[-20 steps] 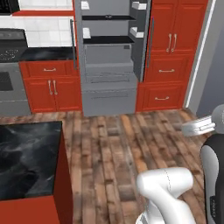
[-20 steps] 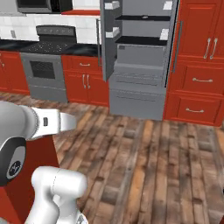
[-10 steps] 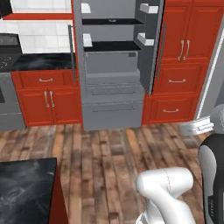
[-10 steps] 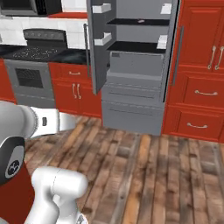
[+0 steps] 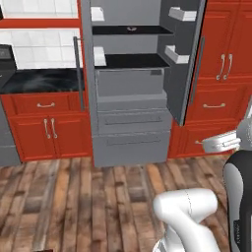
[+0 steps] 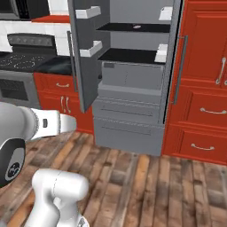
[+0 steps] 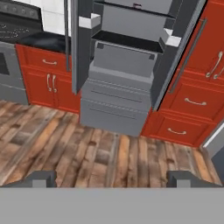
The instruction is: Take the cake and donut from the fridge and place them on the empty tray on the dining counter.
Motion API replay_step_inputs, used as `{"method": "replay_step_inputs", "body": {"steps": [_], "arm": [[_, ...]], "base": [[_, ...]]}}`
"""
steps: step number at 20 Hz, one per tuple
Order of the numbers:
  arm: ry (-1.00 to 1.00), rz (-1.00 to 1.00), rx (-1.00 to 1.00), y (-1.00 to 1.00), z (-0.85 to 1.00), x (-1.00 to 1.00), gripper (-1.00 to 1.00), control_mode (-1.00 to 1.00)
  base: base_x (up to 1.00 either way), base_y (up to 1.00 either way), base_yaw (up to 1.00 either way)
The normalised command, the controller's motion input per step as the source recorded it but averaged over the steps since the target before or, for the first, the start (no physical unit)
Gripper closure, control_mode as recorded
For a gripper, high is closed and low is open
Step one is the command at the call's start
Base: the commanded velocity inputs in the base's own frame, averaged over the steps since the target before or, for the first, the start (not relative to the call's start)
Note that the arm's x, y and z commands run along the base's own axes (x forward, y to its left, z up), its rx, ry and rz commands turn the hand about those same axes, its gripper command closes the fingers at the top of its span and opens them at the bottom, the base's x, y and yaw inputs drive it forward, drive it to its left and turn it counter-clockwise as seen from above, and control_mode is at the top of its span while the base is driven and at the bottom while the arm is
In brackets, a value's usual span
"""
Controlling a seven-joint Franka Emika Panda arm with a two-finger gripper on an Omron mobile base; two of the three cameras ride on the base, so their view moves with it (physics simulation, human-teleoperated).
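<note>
Here the fridge (image 5: 129, 93) stands straight ahead with both upper doors swung wide, set between red cabinets (image 5: 47, 125) on either side. Its black shelves (image 5: 132, 60) look nearly bare; on the top one sits a small pale thing (image 5: 131, 28) (too tiny to say whether it is the donut), which also shows far back on the same shelf in the right base view (image 6: 137, 27). White bins (image 6: 88, 12) hang on the inside of the open doors, and long bar handles (image 6: 179, 71) run down their outer edges. Below the shelves come a closed grey compartment and two bottom drawers (image 5: 130, 144), all pushed in.

The end effector (image 7: 113, 178) hangs well short of the fridge, above the wood plank floor (image 7: 100, 153). Its two dark fingertips (image 7: 40, 178) are spread far apart, with nothing between them. In the left base view the white arm (image 5: 224, 141) crosses the right edge, level with the lower cabinet drawers; in the right base view the arm (image 6: 48, 124) reaches in from the left. A stove (image 6: 22, 66) stands to the left beside a black surface (image 5: 42, 78), backed by white tiles (image 5: 39, 47).
</note>
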Motion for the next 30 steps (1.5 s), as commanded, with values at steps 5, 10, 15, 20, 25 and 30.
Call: {"method": "replay_step_inputs", "body": {"steps": [5, 10, 15, 20, 25, 30], "arm": [[0.00, 0.00, 0.00, 0.00, 0.00, 0.00, -1.00, 1.00], [0.00, 0.00, 0.00, 0.00, 0.00, 0.00, -1.00, 1.00], [0.00, 0.00, 0.00, 0.00, 0.00, 0.00, -1.00, 1.00], [0.00, 0.00, 0.00, 0.00, 0.00, 0.00, -1.00, 1.00], [0.00, 0.00, 0.00, 0.00, 0.00, 0.00, -1.00, 1.00], [0.00, 0.00, 0.00, 0.00, 0.00, 0.00, -1.00, 1.00]], "base": [[1.00, -0.09, 0.00], [1.00, 0.00, 0.00], [1.00, 0.00, 0.00], [1.00, 0.00, 0.00], [1.00, 0.00, 0.00], [1.00, 0.00, 0.00]]}}
